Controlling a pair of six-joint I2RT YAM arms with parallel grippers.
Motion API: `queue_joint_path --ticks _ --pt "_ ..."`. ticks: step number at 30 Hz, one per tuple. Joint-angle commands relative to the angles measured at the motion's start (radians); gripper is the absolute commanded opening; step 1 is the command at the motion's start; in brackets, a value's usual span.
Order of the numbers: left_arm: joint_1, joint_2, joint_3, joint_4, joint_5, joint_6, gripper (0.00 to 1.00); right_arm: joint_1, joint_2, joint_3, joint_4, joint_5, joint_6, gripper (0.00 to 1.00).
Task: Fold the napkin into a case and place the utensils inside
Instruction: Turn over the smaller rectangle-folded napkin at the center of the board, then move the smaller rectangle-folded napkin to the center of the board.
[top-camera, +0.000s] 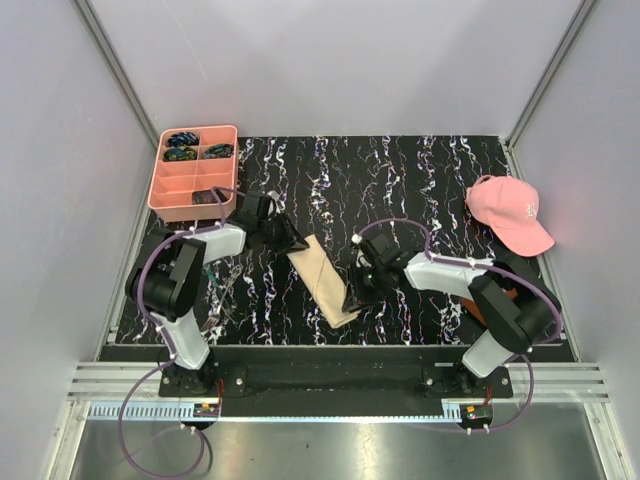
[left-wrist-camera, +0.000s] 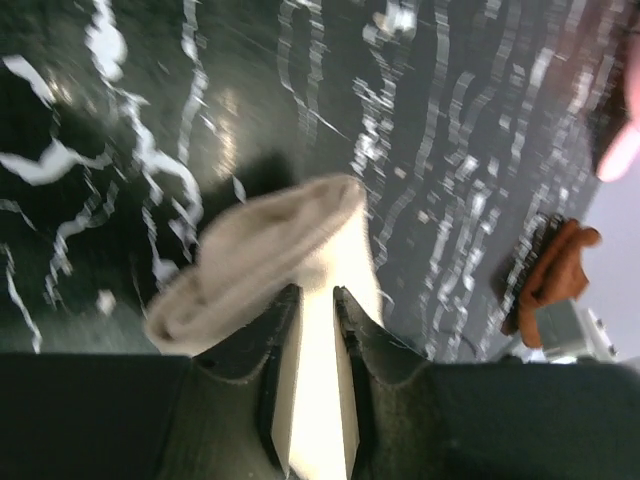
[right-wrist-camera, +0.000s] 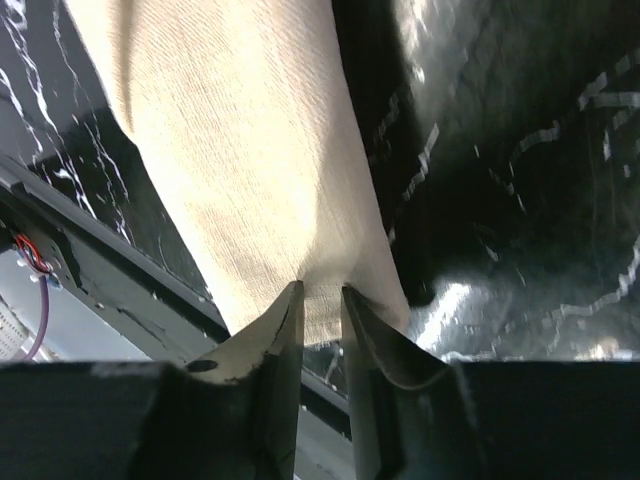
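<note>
The napkin (top-camera: 322, 283), folded to a narrow tan strip, lies on the black marbled mat (top-camera: 400, 180), to the right of the pink tray (top-camera: 155, 185) and nearer the arms' bases than it. Its long axis runs on a slant. One end points towards the tray, the other away from it and towards the mat's near edge.

The left gripper (top-camera: 290, 240) is at the tray-side end and the right gripper (top-camera: 356, 296) at the end far from the tray. Each arm has its own end, and neither needs to reach across.

In the left wrist view the fingers (left-wrist-camera: 280, 340) stand close together with pale cloth filling the narrow gap. The strip's end bulges up off the mat beyond them, so the left gripper is clamped on the napkin.

In the right wrist view the fingers are likewise nearly together, and the cloth puckers to a point right at their tips. It reads as a pinch on the napkin's edge, though how deep the cloth sits in the gap cannot be told.

Utensils can be made out on the mat below the left arm in the top view. By the look of it the folding is under way, and the next move turns on both ends being carried together across that slanted axis. A pull by one arm alone would likely drag the strip askew.
</note>
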Motion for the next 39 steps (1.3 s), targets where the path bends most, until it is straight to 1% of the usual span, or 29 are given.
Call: queue_joint_path --ticks 1,3,6,7,9,12,14,15,18,20,21,23,24,26,27,32,33,35,36,37,38,39 --pt "-0.006 0.072 0.066 -0.029 -0.088 0.033 0.24 -0.003 0.079 0.036 0.032 0.12 -0.043 0.28" --pt "-0.006 0.071 0.076 -0.052 -0.101 0.053 0.22 -0.003 0.063 0.075 -0.004 0.154 -0.06 0.28" --pt "-0.015 -0.003 0.066 -0.069 -0.116 0.063 0.25 -0.003 -0.014 0.107 -0.086 0.166 -0.074 0.3" --pt "-0.018 -0.048 0.07 -0.093 -0.116 0.065 0.25 -0.001 -0.031 0.119 -0.111 0.168 -0.074 0.3" --pt "-0.024 -0.093 0.066 -0.104 -0.125 0.062 0.27 0.011 -0.074 0.153 -0.163 0.171 -0.072 0.34" --pt "-0.026 -0.173 0.05 -0.127 -0.127 0.048 0.31 0.057 -0.086 0.185 -0.182 0.14 -0.049 0.39" --pt "-0.026 -0.205 0.037 -0.126 -0.137 0.039 0.32 0.084 -0.071 0.185 -0.159 0.107 -0.016 0.41" --pt "-0.026 -0.222 0.029 -0.129 -0.15 0.037 0.32 0.104 -0.065 0.175 -0.11 0.067 0.0 0.43" --pt "-0.026 -0.3 0.003 -0.159 -0.193 0.059 0.35 0.14 -0.034 0.143 -0.024 0.021 0.058 0.44" --pt "-0.026 -0.361 -0.005 -0.205 -0.217 0.079 0.38 0.175 -0.021 0.123 0.019 0.008 0.101 0.44" --pt "-0.026 -0.381 -0.012 -0.213 -0.229 0.092 0.39 0.183 0.001 0.113 0.075 -0.018 0.118 0.44" --pt "-0.026 -0.441 -0.035 -0.237 -0.243 0.103 0.43 0.187 0.03 0.074 0.134 -0.038 0.181 0.44" --pt "-0.026 -0.455 -0.042 -0.244 -0.246 0.114 0.43 0.187 0.033 0.06 0.174 -0.024 0.198 0.44" --pt "-0.026 -0.483 -0.057 -0.261 -0.249 0.123 0.45 0.184 0.036 0.026 0.177 0.029 0.23 0.45" --pt "-0.026 -0.486 -0.06 -0.265 -0.249 0.132 0.45 0.178 0.036 0.017 0.168 0.09 0.233 0.45" --pt "-0.026 -0.434 -0.04 -0.284 -0.245 0.132 0.45 0.051 0.009 -0.054 0.131 0.169 0.25 0.45" --pt "-0.027 -0.428 -0.031 -0.279 -0.242 0.128 0.45 -0.025 -0.003 -0.069 0.123 0.204 0.248 0.45" --pt "-0.038 -0.405 -0.016 -0.264 -0.24 0.126 0.46 -0.121 -0.037 -0.094 0.12 0.253 0.209 0.45" --pt "-0.044 -0.367 0.015 -0.258 -0.224 0.128 0.48 -0.224 -0.034 -0.088 0.114 0.282 0.181 0.47" --pt "-0.053 -0.336 0.041 -0.258 -0.211 0.137 0.48 -0.291 -0.021 -0.039 0.11 0.283 0.12 0.47" --pt "-0.078 -0.301 0.07 -0.267 -0.202 0.145 0.48 -0.344 0.027 -0.002 0.107 0.28 0.088 0.48" --pt "-0.09 -0.235 0.123 -0.276 -0.199 0.151 0.48 -0.392 0.059 0.041 0.093 0.295 0.055 0.48"
